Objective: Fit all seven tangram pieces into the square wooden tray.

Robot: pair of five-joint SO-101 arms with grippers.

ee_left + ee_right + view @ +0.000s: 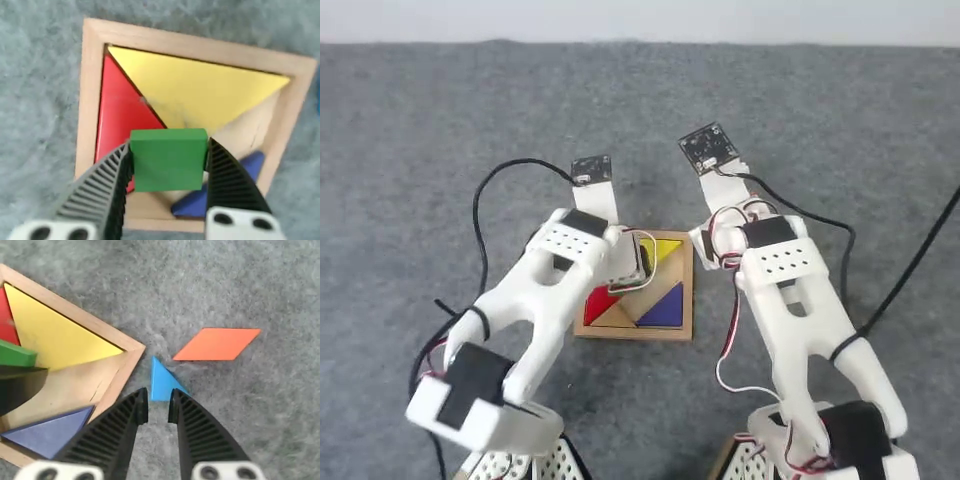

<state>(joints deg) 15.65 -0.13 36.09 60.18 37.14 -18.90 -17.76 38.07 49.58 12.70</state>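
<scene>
Left wrist view: the left gripper (168, 150) is clamped on a green square (168, 167), held over the middle of the square wooden tray (89, 100). Inside the tray lie a big yellow triangle (195, 87), a red triangle (117, 115) touching it, and a dark blue triangle (197, 202) in a corner. The right gripper (157, 395), its fingers only narrowly apart, is just outside the tray beside a small light blue triangle (162, 382). An orange parallelogram (217, 344) lies farther from the tray.

Tray (190, 47) pale wood. Pieces: yellow triangle (195, 87); red triangle (117, 105); dark blue triangle (47, 432); light blue triangle (162, 382); green square (168, 160); orange parallelogram (217, 344). Counter (820, 120) mottled grey. Fingers (227, 175) black, ribbed. Arms (790, 300) white, black cables (480, 215).
</scene>
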